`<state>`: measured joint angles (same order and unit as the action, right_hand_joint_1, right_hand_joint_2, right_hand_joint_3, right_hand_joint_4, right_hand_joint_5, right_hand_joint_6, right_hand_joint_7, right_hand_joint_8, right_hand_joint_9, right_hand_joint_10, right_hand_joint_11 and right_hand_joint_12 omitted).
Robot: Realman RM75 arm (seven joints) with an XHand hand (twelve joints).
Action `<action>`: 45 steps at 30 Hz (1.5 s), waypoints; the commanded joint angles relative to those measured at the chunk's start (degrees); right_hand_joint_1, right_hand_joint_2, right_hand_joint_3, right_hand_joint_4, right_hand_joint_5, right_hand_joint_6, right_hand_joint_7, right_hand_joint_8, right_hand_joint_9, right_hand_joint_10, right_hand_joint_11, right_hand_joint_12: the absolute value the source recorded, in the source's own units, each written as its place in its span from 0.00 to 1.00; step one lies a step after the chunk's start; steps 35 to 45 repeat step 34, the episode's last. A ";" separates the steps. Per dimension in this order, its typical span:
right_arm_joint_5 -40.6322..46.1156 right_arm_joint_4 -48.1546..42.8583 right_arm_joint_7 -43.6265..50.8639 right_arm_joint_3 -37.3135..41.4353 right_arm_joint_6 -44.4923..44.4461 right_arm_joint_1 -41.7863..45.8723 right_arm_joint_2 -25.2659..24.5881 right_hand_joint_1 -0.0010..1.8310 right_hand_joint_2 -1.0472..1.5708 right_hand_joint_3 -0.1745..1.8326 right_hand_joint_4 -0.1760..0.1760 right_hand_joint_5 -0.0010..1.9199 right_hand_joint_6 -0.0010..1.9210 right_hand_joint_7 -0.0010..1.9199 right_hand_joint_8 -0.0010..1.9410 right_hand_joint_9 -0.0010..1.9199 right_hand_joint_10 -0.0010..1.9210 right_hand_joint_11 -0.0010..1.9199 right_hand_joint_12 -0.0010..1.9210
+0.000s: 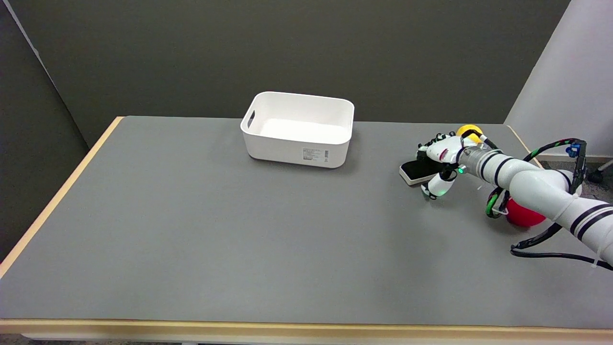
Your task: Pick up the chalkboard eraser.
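Our right hand (440, 160) wraps its fingers around the chalkboard eraser (415, 171).
A yellow ball (469, 130) sits just behind it, a red ball (524, 214) behind our wrist, on the gray table (215, 230).

Even, soft overhead light — faint shadows under white bin (298, 129), sharp pic, no glare.

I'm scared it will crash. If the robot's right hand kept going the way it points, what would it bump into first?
The right hand points left and is already over the flat black chalkboard eraser with a pale base, so that comes first. Whether they touch is unclear.
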<state>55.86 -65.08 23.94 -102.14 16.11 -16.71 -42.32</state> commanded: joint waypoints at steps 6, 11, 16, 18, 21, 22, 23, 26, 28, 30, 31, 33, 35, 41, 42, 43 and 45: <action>2.48 -0.85 0.15 -0.47 -7.94 -0.34 -0.70 0.50 0.81 0.32 0.65 0.36 0.80 0.43 0.76 0.40 0.69 0.21 0.78; 2.00 -4.25 0.15 0.94 -12.26 -0.34 -0.69 0.51 0.80 0.33 0.63 0.37 0.79 0.44 0.84 0.44 0.77 0.24 0.88; 2.00 -10.17 0.15 2.12 -19.58 -1.28 -0.69 0.52 0.79 0.35 0.62 0.37 0.79 0.45 0.84 0.45 0.78 0.27 0.92; 2.00 -12.43 0.15 2.00 -21.85 -2.60 -0.69 0.52 0.79 0.36 0.64 0.37 0.79 0.46 0.84 0.45 0.77 0.29 0.92; 1.58 -15.32 0.15 0.77 -24.30 -6.21 -0.69 0.51 0.79 0.36 0.67 0.37 0.79 0.46 0.83 0.45 0.77 0.31 0.92; 1.16 -16.08 0.15 -0.38 -24.95 -8.21 -0.69 0.51 0.79 0.36 0.68 0.37 0.79 0.47 0.83 0.45 0.77 0.32 0.92; 0.75 -16.28 0.15 -1.61 -25.32 -10.20 -0.82 0.51 0.79 0.36 0.68 0.37 0.79 0.47 0.83 0.45 0.77 0.32 0.92; -0.43 -16.10 -0.07 -6.24 -26.18 -16.20 -1.39 0.51 0.79 0.36 0.70 0.37 0.79 0.47 0.83 0.45 0.77 0.33 0.92; -0.88 -14.11 -0.33 -11.63 -26.46 -22.66 -2.63 0.51 0.78 0.36 0.73 0.37 0.79 0.48 0.83 0.45 0.77 0.33 0.91; -0.88 -11.03 -0.41 -17.42 -26.46 -28.15 -3.99 0.51 0.78 0.36 0.76 0.37 0.79 0.48 0.83 0.45 0.77 0.33 0.91; -0.88 -8.64 -0.41 -20.92 -26.52 -30.38 -5.29 0.50 0.79 0.36 0.77 0.37 0.79 0.48 0.83 0.45 0.77 0.33 0.92; -0.88 -2.73 -0.41 -26.94 -26.61 -35.17 -8.65 0.50 0.79 0.36 0.78 0.37 0.79 0.48 0.82 0.45 0.77 0.33 0.92; -0.88 1.62 -0.41 -29.64 -26.69 -37.44 -11.56 0.50 0.79 0.36 0.79 0.37 0.79 0.48 0.82 0.45 0.77 0.33 0.92; -0.88 1.62 -0.41 -29.64 -26.69 -37.44 -11.56 0.50 0.79 0.36 0.79 0.37 0.79 0.48 0.82 0.45 0.77 0.33 0.92; -0.88 1.62 -0.41 -29.64 -26.69 -37.44 -11.56 0.50 0.79 0.36 0.79 0.37 0.79 0.48 0.82 0.45 0.77 0.33 0.92; -0.88 1.62 -0.41 -29.64 -26.69 -37.44 -11.56 0.50 0.79 0.36 0.79 0.37 0.79 0.48 0.82 0.45 0.77 0.33 0.92; -0.88 1.62 -0.41 -29.64 -26.69 -37.44 -11.56 0.50 0.79 0.36 0.79 0.37 0.79 0.48 0.82 0.45 0.77 0.33 0.92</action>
